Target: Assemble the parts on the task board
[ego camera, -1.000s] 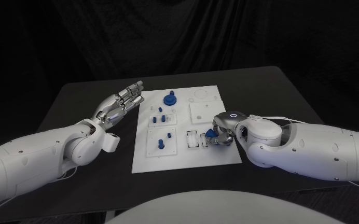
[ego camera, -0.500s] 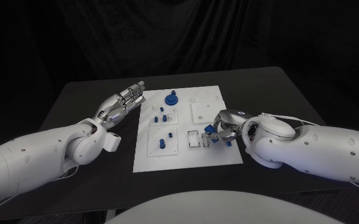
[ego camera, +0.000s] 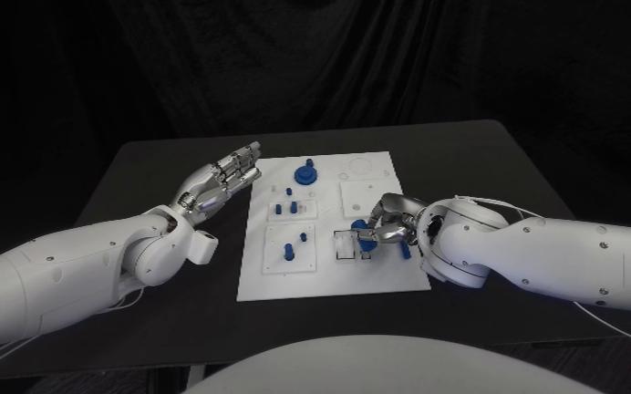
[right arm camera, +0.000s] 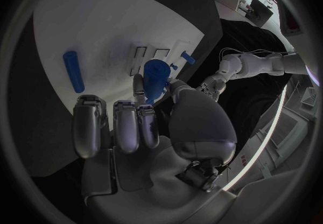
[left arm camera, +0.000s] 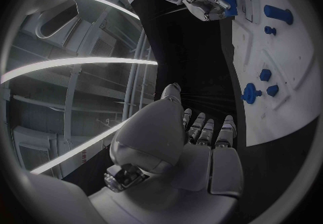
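Since a second ago the right hand [ego camera: 384, 223] has turned at the wrist and shifted slightly toward the middle of the task board [ego camera: 329, 280]; it still keeps its hold on the blue part [ego camera: 367, 239]. That part is a short blue cylinder, pinched between the thumb and a fingertip while the other fingers [right arm camera: 114, 124] lie side by side, curled loosely beside it. In the right wrist view the cylinder [right arm camera: 155, 77] stands out from the fingertips above the white board, close to two small rectangular slots. In the head view the hand sits over the board's near right quarter, with the part at the outlined slots there.

Left hand [ego camera: 221, 180] is unchanged: it hangs above the worktop [ego camera: 145, 166] just beside the board's far left corner, palm flat, fingers straight and close together, holding nothing and touching nothing. The left wrist view shows the same flat hand [left arm camera: 195, 143] next to the board's edge.

On the board, a round blue knob [ego camera: 305, 174] stands near the far edge, several small blue pegs [ego camera: 283, 206] stand in the middle left panel, and a longer blue peg [ego camera: 287, 252] stands in the near left panel.
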Tool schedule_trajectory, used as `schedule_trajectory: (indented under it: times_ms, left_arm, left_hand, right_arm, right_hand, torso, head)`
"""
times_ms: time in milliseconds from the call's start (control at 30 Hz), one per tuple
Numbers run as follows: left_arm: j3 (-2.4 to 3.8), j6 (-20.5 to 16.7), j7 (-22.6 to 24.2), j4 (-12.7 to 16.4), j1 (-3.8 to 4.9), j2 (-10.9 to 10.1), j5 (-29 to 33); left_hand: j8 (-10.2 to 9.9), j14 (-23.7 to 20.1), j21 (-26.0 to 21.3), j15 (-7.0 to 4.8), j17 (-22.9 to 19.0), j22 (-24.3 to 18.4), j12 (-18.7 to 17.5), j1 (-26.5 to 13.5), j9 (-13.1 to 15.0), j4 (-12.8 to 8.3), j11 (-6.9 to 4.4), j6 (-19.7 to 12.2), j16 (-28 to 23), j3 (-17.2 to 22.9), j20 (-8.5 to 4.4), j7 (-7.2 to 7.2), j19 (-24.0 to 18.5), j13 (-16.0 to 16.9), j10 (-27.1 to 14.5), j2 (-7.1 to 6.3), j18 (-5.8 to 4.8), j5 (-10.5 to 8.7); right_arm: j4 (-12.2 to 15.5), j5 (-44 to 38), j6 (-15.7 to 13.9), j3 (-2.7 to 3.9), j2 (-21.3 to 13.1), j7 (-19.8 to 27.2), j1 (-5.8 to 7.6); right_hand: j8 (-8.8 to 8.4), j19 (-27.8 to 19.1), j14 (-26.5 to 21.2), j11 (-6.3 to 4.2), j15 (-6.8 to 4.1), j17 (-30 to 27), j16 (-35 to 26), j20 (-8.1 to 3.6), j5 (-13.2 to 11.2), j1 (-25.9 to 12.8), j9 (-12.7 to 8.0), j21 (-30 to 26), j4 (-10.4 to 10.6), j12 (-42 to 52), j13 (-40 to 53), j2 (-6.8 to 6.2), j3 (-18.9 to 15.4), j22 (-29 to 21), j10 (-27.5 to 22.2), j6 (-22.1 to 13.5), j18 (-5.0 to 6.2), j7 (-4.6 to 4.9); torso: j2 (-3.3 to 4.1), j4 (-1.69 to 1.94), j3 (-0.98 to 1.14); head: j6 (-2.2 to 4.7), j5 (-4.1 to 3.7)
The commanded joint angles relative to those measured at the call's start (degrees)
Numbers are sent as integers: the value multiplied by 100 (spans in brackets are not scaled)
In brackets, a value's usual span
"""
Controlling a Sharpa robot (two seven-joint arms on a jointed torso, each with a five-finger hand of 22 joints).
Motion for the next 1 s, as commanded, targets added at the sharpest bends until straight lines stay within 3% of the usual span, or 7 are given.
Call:
schedule_trajectory:
  times_ms: [33, 300, 600, 767, 867, 1000]
  left_arm:
    - [5, 44, 376, 11, -5, 4, 1]
    - [5, 62, 371, 11, -5, 6, 1]
    - [5, 69, 364, 8, -5, -3, 1]
    - [5, 82, 360, 1, -5, 5, 1]
    - [5, 86, 358, -4, -6, 8, 1]
    - [5, 95, 351, -12, -6, 12, 1]
  left_hand:
    - [23, -2, 38, 44, -8, 4, 20, 61, 7, 12, 35, -2, -39, 34, 32, 39, -6, 10, 15, 3, 60, 38]
    - [25, -2, 38, 48, -8, 2, 24, 62, 8, 12, 36, 5, -39, 35, 34, 50, -6, 10, 17, 2, 60, 38]
    - [25, -2, 38, 48, -8, 2, 24, 62, 8, 12, 36, 5, -39, 35, 34, 50, -6, 10, 17, 2, 60, 38]
    - [26, -2, 38, 51, -8, 1, 20, 63, 8, 11, 38, 7, -39, 36, 36, 63, -6, 9, 16, 1, 60, 39]
    - [26, -2, 38, 51, -8, 1, 20, 63, 8, 11, 38, 7, -39, 36, 36, 63, -6, 9, 16, 1, 60, 39]
    - [26, -2, 38, 51, -8, 1, 20, 63, 8, 11, 38, 7, -39, 36, 36, 63, -6, 9, 16, 1, 60, 39]
  right_arm:
    - [-72, 380, 247, 3, 74, 3, -3]
    - [-221, 417, 314, 2, 228, 19, -20]
    - [-282, 423, 403, 2, 298, 43, -43]
    - [-306, 423, 405, 2, 316, 56, -47]
    - [-311, 424, 403, 2, 318, 67, -47]
    - [-317, 424, 401, 2, 322, 85, -48]
  right_hand:
    - [12, 232, 355, -14, -19, 204, -6, -19, -193, -166, 156, -49, -125, 15, 1505, 2, 212, 1235, 585, 51, -17, -105]
    - [-41, 206, 353, 9, -2, 191, -10, -3, -406, -293, 168, -108, -18, 15, 1505, 24, 174, 1215, 585, -7, -3, -78]
    - [-130, 189, 349, 42, 26, 174, -17, 21, -612, -381, 130, -144, 76, 15, 1505, 40, 133, 1203, 585, -67, 6, -40]
    - [-193, 183, 344, 64, 46, 145, -28, 41, -809, -545, 97, -162, 242, 15, 1505, 53, 5, 1198, 585, -77, 10, -19]
    - [-246, 179, 343, 71, 54, 137, -30, 52, -1149, -679, 63, -174, 393, 15, 1505, 102, -148, 1194, 585, -76, 13, -11]
    - [-287, 174, 343, 78, 60, 139, -29, 58, -1356, -784, 31, -189, 426, 15, 1505, 163, -261, 1190, 585, -77, 16, -4]
  torso:
    - [6, 13, -11]
    - [15, 8, 7]
    - [8, 0, -1]
    - [7, 0, 5]
    - [4, -2, 6]
    - [5, -4, 5]
  head:
    - [-1, 13]
    - [-1, 40]
    - [-1, 69]
    - [-1, 73]
    - [-1, 80]
    - [-1, 88]
